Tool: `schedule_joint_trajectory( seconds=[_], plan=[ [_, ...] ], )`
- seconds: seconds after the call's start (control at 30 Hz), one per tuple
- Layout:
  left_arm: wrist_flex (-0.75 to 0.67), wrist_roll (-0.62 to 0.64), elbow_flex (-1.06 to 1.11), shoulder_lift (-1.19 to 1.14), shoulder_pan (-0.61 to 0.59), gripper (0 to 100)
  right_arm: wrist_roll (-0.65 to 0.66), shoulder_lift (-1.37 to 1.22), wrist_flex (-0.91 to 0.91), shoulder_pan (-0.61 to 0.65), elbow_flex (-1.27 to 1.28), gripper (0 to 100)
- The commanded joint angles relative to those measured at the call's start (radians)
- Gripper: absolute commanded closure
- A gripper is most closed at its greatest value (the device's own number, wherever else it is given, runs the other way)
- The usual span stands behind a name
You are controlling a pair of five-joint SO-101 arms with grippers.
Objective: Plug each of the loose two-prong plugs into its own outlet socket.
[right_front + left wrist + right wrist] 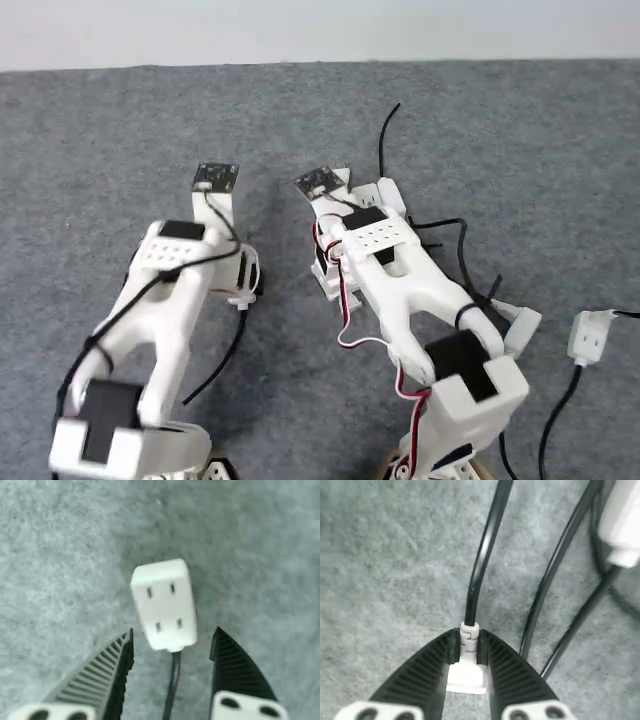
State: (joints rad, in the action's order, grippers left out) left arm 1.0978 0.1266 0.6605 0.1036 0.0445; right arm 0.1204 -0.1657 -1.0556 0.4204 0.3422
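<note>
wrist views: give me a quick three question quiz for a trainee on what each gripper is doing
1. True or false: the left gripper is shut on the outlet block.
2. What does the right gripper hold? A) a white plug on a black cord B) a loose screw C) nothing
3. Fill in: the outlet block's face shows ___ pairs of slots.
Key: 1 false, its jaws stand open, one each side of the block's cord end; 2 A; 3 two.

High camera overhead; wrist cameras (close) facing table (60, 555)
</note>
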Motion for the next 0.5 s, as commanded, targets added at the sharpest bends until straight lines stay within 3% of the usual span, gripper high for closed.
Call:
schedule_joint_trajectory(
  seconds=[0.0, 0.17, 0.23, 0.33, 0.47],
  plan=[
    [-0.081, -0.020, 0.073, 0.166, -0.044, 76, -0.014, 0.128, -0.013, -0.024, -0.038, 99.0],
    [-0.086, -0.023, 0.131, 0.261, -0.051, 77, -0.015, 0.228, -0.021, -0.018, 0.021, 99.0],
    [-0.089, -0.029, 0.134, 0.261, -0.058, 83, -0.015, 0.271, -0.027, -0.016, 0.026, 99.0],
    [-0.147, -0.118, 0.148, 0.215, -0.061, 99, -0.012, 0.360, -0.058, 0.021, 0.021, 99.0],
    [-0.146, -0.180, 0.114, 0.060, -0.069, 99, -0.009, 0.478, -0.159, 0.128, -0.017, 99.0]
  ],
)
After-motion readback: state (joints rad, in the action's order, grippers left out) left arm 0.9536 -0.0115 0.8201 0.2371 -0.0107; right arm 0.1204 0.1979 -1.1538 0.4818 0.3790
